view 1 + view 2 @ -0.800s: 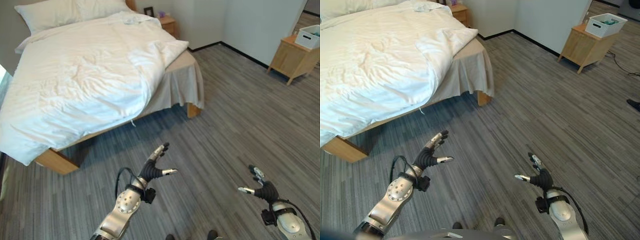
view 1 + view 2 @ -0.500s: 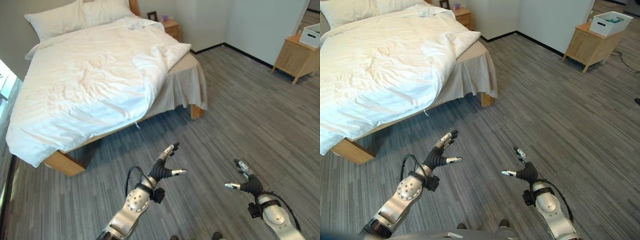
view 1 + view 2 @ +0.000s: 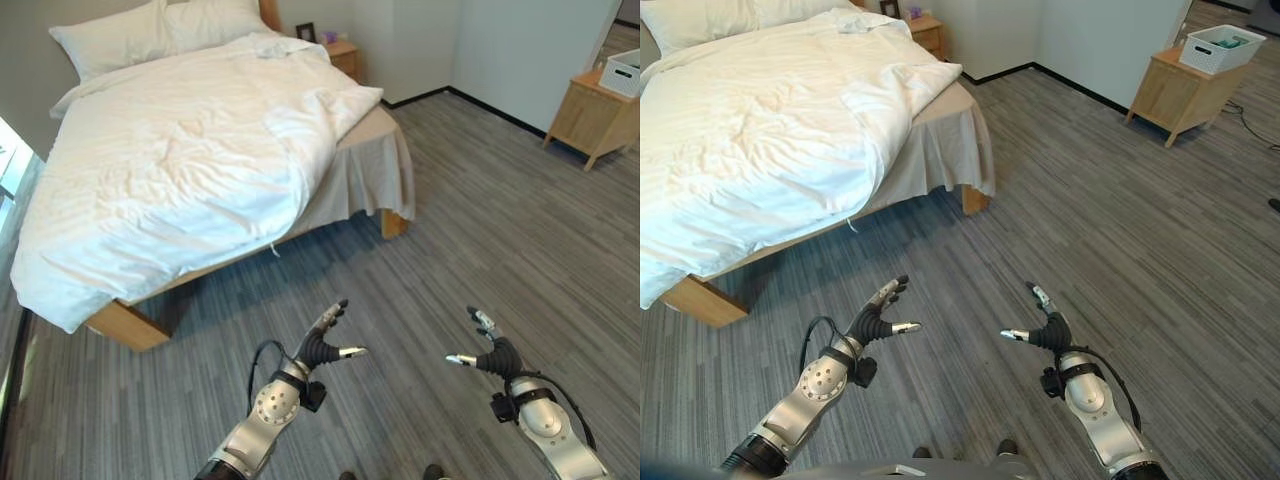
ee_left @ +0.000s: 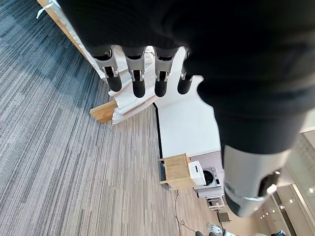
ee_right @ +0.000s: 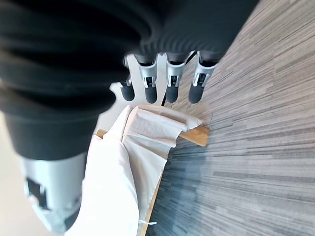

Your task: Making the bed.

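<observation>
We stand on grey plank floor [image 3: 480,230]. At 11 o'clock, the bed [image 3: 190,150] carries a rumpled white duvet [image 3: 160,170] and 2 pillows [image 3: 150,30]. Our left hand [image 3: 322,345] and right hand [image 3: 490,352] hover spread, empty, well apart from it.

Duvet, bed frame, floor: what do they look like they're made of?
Duvet: soft white fabric, matte, judging by its wrinkles and the folded-back corner; fibre can't be told.
Bed frame: light wood or wood-look board, smooth tan faces at the foot corners.
Floor: grey streaked strips, matte; could be carpet tile or wood-look vinyl, the look leaves it open.
</observation>
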{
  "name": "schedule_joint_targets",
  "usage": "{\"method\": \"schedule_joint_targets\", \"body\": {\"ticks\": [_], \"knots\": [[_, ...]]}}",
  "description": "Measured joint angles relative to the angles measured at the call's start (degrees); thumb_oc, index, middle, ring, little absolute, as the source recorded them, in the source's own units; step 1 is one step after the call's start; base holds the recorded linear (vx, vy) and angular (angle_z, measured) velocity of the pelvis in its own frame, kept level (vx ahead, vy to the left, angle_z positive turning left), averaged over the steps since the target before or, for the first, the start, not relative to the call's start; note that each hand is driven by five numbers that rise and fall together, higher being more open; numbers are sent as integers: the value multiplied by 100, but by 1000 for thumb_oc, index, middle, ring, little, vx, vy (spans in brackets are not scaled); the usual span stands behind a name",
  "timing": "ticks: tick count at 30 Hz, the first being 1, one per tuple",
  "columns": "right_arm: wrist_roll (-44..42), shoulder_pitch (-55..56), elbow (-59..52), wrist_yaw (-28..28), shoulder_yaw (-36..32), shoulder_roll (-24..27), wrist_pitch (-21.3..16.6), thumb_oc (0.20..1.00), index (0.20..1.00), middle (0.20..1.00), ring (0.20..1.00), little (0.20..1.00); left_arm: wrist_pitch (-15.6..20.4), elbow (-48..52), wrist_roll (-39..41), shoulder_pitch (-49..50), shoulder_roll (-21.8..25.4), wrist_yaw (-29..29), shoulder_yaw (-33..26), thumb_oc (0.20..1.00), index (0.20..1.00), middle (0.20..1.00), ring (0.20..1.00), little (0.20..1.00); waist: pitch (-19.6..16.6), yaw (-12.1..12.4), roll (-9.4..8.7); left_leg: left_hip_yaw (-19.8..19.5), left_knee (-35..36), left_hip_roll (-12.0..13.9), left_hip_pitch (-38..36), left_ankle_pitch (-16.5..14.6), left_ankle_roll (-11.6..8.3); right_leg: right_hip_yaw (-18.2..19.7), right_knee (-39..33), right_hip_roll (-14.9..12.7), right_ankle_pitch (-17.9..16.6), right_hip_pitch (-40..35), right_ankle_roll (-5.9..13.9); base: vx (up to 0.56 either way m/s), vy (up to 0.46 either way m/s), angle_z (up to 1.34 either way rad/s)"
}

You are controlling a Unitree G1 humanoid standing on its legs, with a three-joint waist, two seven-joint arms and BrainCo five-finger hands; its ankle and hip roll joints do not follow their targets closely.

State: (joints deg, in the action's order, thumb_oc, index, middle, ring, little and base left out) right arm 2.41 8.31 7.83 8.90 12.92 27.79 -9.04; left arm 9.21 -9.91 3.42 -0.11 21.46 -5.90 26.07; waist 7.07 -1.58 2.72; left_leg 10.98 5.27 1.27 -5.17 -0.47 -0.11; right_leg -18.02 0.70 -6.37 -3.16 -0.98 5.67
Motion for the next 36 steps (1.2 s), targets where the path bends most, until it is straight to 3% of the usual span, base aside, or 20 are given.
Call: {"method": "schedule_joint_targets", "body": {"ticks": [1,6,8,11,14,16,17,18,19,20,21,22,23,25,26,27,28,30,34,36], "knots": [[-5,-100,-21,43,-59,-3,38,1000,1000,1000,1000,1000,-4,-6,1,-141,12,-10,-6,1000,1000,1000,1000,1000,58,-3,108,72,-2,40,119,54,73,53,822,-121,164,530,148,-15,86,-17],[-8,-199,-17,51,-69,-267,91,1000,1000,1000,1000,1000,-62,-163,-5,-128,74,-78,-184,1000,1000,1000,1000,1000,456,-29,-182,217,25,-117,-97,-78,208,152,2980,-842,463,1618,431,135,45,-18],[-12,-248,-10,50,-58,-286,103,1000,1000,1000,1000,1000,-60,-172,13,2,121,-99,-236,1000,1000,1000,1000,1000,515,-47,-276,233,24,-183,-57,-80,222,311,2674,-1071,473,1822,451,306,-121,-2],[-19,-530,-9,45,-34,-344,127,1000,1000,1000,1000,1000,-61,-262,64,15,126,-102,-384,1000,1000,1000,1000,1000,637,-195,-234,71,-52,-170,235,-48,196,649,518,-1049,345,1767,616,269,-117,14],[-38,-763,121,50,-43,-354,141,1000,1000,1000,1000,1000,-54,-449,84,-113,98,-92,-401,1000,1000,1000,1000,1000,723,-429,-217,-231,-26,-171,292,-90,113,700,-688,-1081,-320,1591,697,342,-186,47],[-67,-821,190,52,-120,-354,155,1000,1000,1000,1000,1000,-56,-526,85,-212,75,-92,-400,1000,1000,1000,1000,1000,776,-464,-163,-368,-26,-68,288,-176,-61,724,-682,-1086,-508,1575,675,342,-179,53],[-68,-782,195,54,-131,-357,165,1000,1000,1000,1000,1000,-54,-505,85,-223,95,-91,-397,1000,1000,1000,1000,1000,781,-477,-189,-421,31,-29,244,-165,-235,696,-655,-1116,-339,1460,792,616,-294,69],[-73,-821,417,55,-138,-296,189,1000,1000,1000,1000,1000,-53,-543,92,-219,-116,-109,-504,1000,1000,1000,1000,1000,826,-540,-25,-549,41,299,51,-266,-471,623,-509,-906,-736,1293,787,596,-277,69],[-74,-846,489,55,-161,-281,263,1000,1000,1000,1000,1000,-53,-528,97,-203,-230,-118,-494,1000,1000,1000,1000,1000,839,-602,106,-558,5,490,-23,-292,-497,593,-408,-717,-733,1214,783,498,-233,51],[-78,-883,535,52,-158,-279,303,1000,1000,1000,1000,1000,-50,-501,98,-170,-330,-111,-477,1000,1000,1000,1000,1000,855,-633,195,-534,-51,652,-152,-264,-509,576,-275,-544,-665,1134,644,405,-355,14],[-80,-943,615,38,-97,-305,289,1000,1000,1000,1000,1000,-37,-485,108,-141,-440,-82,-405,1000,1000,1000,1000,1000,824,-642,250,-406,-248,841,-298,-152,-516,436,-67,-357,-446,1040,266,246,-278,11],[-84,-1001,833,35,-214,-363,212,1000,1000,1000,1000,1000,-32,-572,261,-280,-498,-85,-231,1000,1000,1000,1000,1000,883,-698,199,-316,-1101,1018,12,-242,-835,393,-52,-278,-300,862,110,310,-432,3],[-125,-976,903,-35,-230,-390,283,1000,1000,1000,1000,1000,24,-648,321,-393,-498,-61,-133,1000,1000,1000,1000,1000,825,-584,-11,-227,-2785,1251,839,-294,-873,273,-82,-223,-283,679,-178,328,-559,-15],[-151,-1080,828,29,-53,-196,177,1000,1000,1000,1000,1000,-23,-591,395,-268,-453,-38,-141,1000,1000,1000,1000,1000,813,-626,42,-831,-3516,1325,1368,91,-905,216,311,76,222,758,-516,392,-522,-15],[-265,-1117,906,52,-130,-253,321,1000,1000,1000,1000,1000,-9,-459,568,-468,-403,-63,-60,1000,1000,1000,1000,1000,934,-430,-119,-1019,-4850,1412,2225,916,-809,251,449,92,300,737,-533,204,-89,-14],[-319,-1042,710,-51,-92,-179,374,1000,1000,1000,1000,1000,-24,-432,614,-405,-379,-4,-128,1000,1000,1000,1000,1000,973,-265,-234,-1000,-4887,1380,2447,880,-835,408,359,119,314,569,-638,471,-92,-26],[-309,-778,215,-106,-133,71,336,1000,1000,1000,1000,1000,-28,-434,670,-393,-389,42,-167,1000,1000,1000,1000,1000,987,-203,-269,-869,-4904,1368,2619,720,-809,397,192,141,371,433,-691,415,27,-17],[-297,-458,-559,-142,-484,547,102,1000,1000,1000,1000,1000,18,-449,725,-258,-223,56,-479,1000,1000,1000,1000,1000,987,-23,-299,-562,-3808,1099,2812,577,-923,447,-77,210,490,59,-754,419,64,-15],[-236,-440,-503,-52,-435,574,-43,1000,1000,1000,1000,1000,15,-466,753,22,-171,158,-478,1000,1000,1000,1000,1000,824,96,-172,110,-1319,531,2735,669,-620,350,-586,445,521,-494,-505,393,25,-13],[-156,-449,-376,-43,-63,476,-34,1000,1000,1000,1000,1000,17,-502,753,59,-243,187,-366,1000,1000,1000,1000,1000,747,233,-55,470,-671,214,2665,834,-372,372,-629,462,715,-680,-341,444,-3,-6]]}}
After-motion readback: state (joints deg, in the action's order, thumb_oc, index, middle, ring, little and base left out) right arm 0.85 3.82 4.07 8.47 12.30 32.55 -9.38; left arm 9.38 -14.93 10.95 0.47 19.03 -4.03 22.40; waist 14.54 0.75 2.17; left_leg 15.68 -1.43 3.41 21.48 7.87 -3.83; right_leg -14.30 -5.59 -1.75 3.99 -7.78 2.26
